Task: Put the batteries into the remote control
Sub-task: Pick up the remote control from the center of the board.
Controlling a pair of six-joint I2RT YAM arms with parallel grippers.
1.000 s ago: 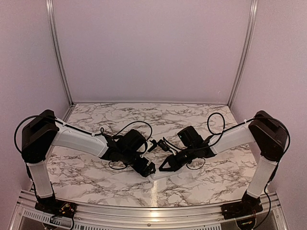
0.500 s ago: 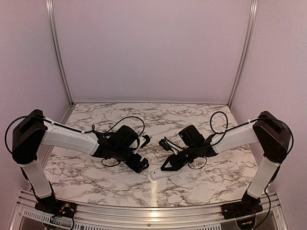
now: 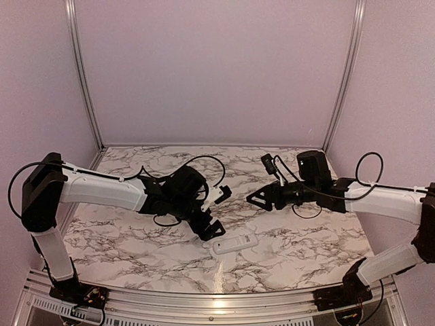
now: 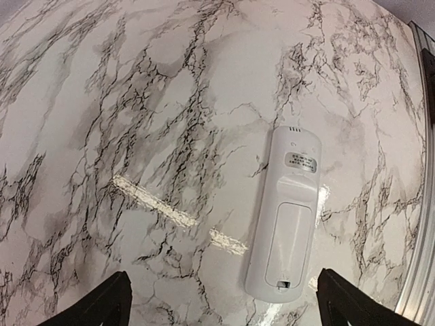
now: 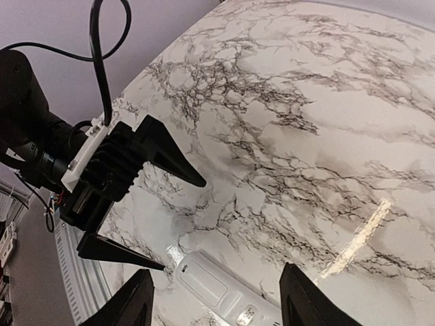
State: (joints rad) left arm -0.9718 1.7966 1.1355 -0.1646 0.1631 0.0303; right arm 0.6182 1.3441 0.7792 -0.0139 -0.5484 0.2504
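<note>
The white remote control (image 3: 234,243) lies flat on the marble table near the front, back side up, with its battery cover (image 4: 291,241) closed. My left gripper (image 3: 219,210) hovers just behind and left of it, open, with the remote's end between its fingertips in the left wrist view (image 4: 224,305). My right gripper (image 3: 255,200) hangs above the table to the remote's back right, open and holding nothing. From the right wrist I see the remote (image 5: 217,288) below and the left gripper's fingers (image 5: 170,153) beside it. The batteries are out of view.
The marble tabletop (image 3: 170,163) is bounded by pale walls at the back and sides. A metal rail (image 3: 204,299) runs along the front edge, close to the remote. Black cables loop over both wrists.
My right gripper has opened and pulled away from the remote, up and toward the back right. The left gripper shifted right, closer to the remote. The remote now lies alone on the table.
</note>
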